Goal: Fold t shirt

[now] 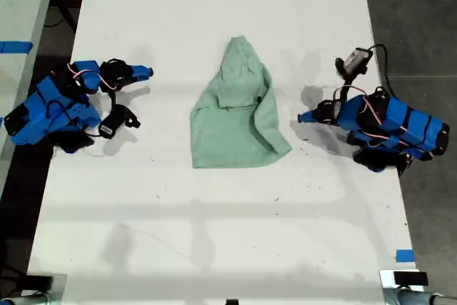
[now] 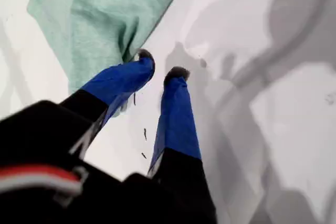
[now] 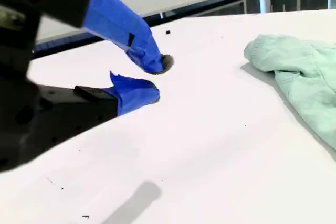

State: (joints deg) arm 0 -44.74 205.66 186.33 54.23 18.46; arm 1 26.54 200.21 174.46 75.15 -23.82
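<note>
White tabletop (image 1: pixel 214 233) filling most of the exterior view, dark floor down both sides. Pale mint t shirt (image 1: pixel 239 116) lying rumpled around the middle, narrow end pointing to the far edge, wider end nearer the camera. My first gripper (image 1: pixel 305 115) on the exterior view's right, tip just beside the shirt's edge. My second gripper (image 1: pixel 145 73) off on the exterior view's left, well apart from the cloth. Over to the first wrist view: my first gripper (image 2: pixel 161 64) low over the table (image 2: pixel 273 129), blue-taped jaws parted a little with nothing between them, one fingertip (image 2: pixel 145 56) right at the hem of the t shirt (image 2: pixel 100 19); can't tell if it's actually touching. Second wrist view: my second gripper (image 3: pixel 156 80) with a small gap between its jaws too, holding nothing, only bare table (image 3: pixel 210 156) under it, and the t shirt (image 3: pixel 299 77) bunched up some way off.
</note>
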